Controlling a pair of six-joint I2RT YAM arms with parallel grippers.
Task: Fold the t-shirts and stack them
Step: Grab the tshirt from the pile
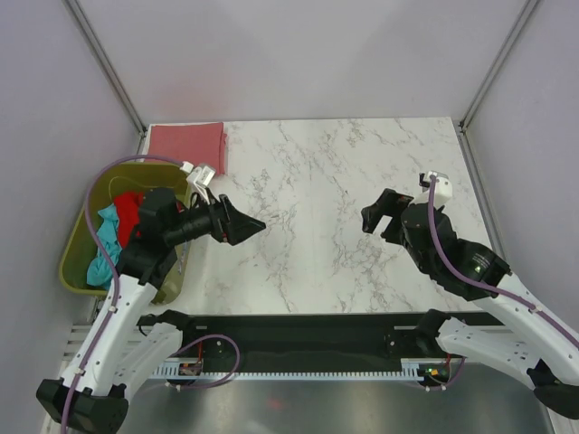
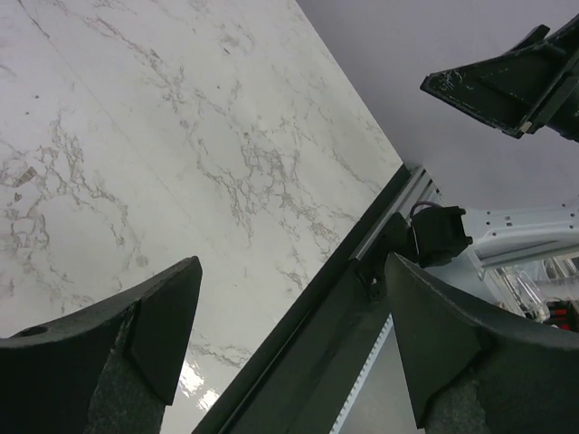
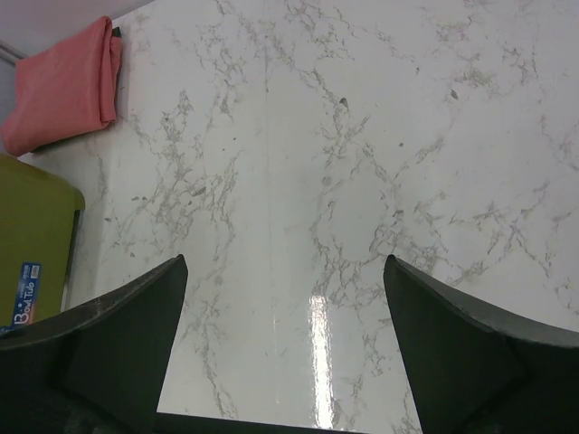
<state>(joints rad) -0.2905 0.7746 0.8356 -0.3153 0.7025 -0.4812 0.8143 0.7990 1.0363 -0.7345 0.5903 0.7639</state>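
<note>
Basket of olive-green plastic (image 1: 74, 258) stands at the left edge of the bench (image 1: 344, 172), behind the left claw (image 1: 246, 225) and partly under that arm. Two t-shirts lie in it in a loose heap. The red t-shirt (image 1: 132, 208) is on the side nearer the claw, and the teal t-shirt (image 1: 105, 240) is beside it, running toward the basket's near wall. The arm covers part of both, so their full shape cannot be made out.

The pink t-shirt (image 1: 186, 145) is outside the basket. It is folded into a flat rectangle on the marble, beyond the left claw and to its left, at the far-left corner of the bench. It is well apart from the right claw (image 1: 381, 215), across the bench to that claw's left. The right wrist view cuts off one end of it at the picture's edge.

A blue sticker (image 3: 27, 294) with white lettering sits on the basket's outer side in that same view. It is too small and too close to the claw's finger to read.

Both claws hang above bare marble with jaws spread wide and nothing between them. In the left wrist view the bench's near edge and a black rail (image 2: 298, 362) show between the fingers. The right claw is cut off in that view's top-right corner.
</note>
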